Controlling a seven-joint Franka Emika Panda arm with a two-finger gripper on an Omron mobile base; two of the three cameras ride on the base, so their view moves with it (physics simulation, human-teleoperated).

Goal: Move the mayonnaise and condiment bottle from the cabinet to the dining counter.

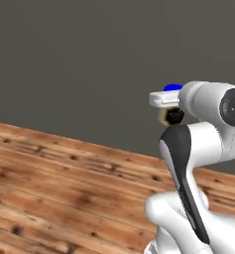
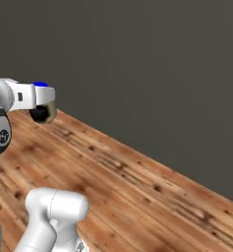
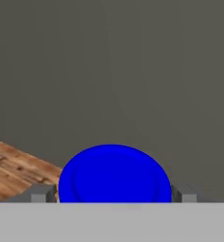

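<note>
mayonnaise [image 3: 114, 174]: round glossy blue lid | end effector [image 3: 114, 194]: clamped | wood-plank floor [image 1: 64, 188]

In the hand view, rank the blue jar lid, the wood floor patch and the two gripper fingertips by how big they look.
1. The mayonnaise lid, though it sits nearest the camera, which inflates it.
2. The wood floor patch.
3. The gripper fingertips, both about alike, flanking the lid.

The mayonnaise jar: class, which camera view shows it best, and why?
The hand view: the mayonnaise jar's blue lid is large and central between the end effector's fingertips. The left base view gives a sliver of lid and cream body behind the hand; the right base view likewise.
</note>
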